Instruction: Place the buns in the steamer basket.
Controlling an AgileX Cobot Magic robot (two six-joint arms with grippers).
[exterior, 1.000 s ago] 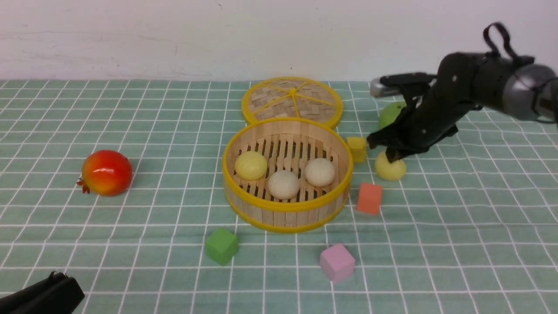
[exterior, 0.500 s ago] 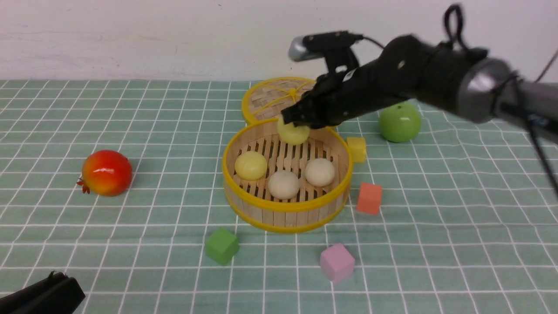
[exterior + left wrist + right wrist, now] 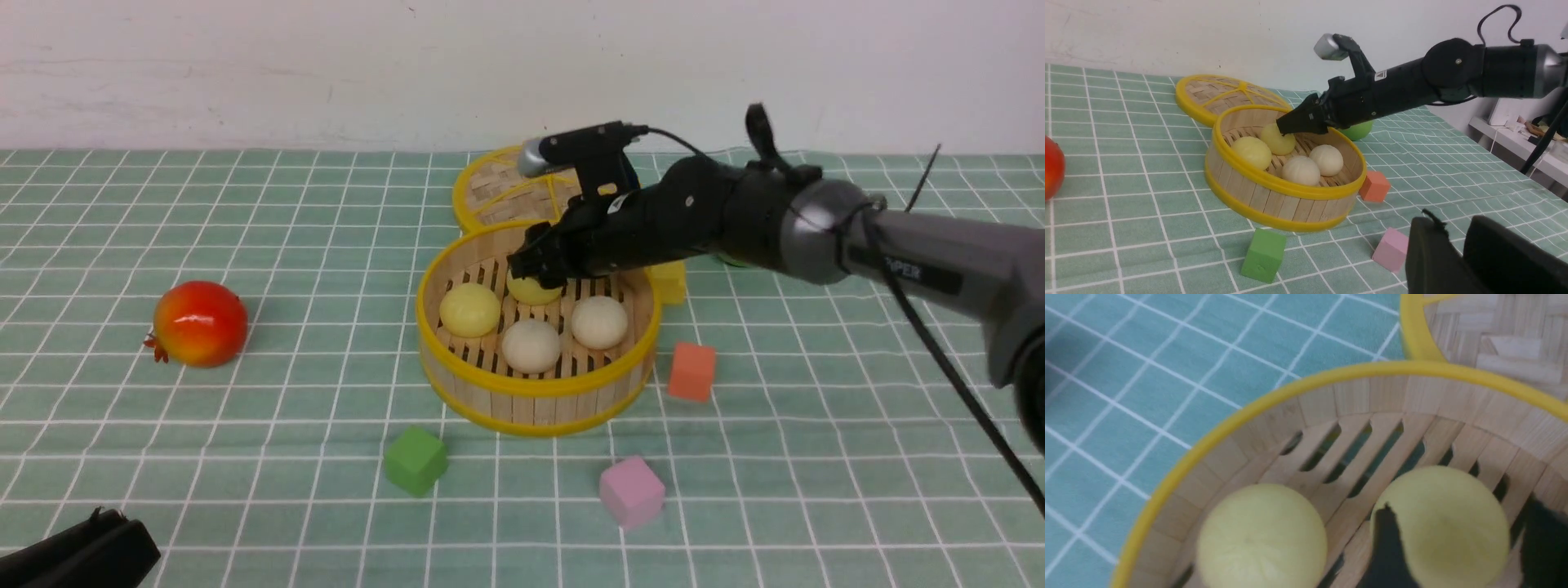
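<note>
- Buns (image 3: 531, 347): all four sit in the basket (image 3: 535, 384); letting go seems the step now.
- Right gripper (image 3: 1461, 504) is open; left gripper (image 3: 1453, 217), I can't tell.
- Next, lift straight up.

front camera facing forward, right-wrist camera close above basket (image 3: 1372, 369)

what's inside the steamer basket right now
Inside the steamer basket are four buns: two pale yellow and two off-white. The right gripper partly covers the farther yellow bun, and the buns hide the slats beneath them.
</note>
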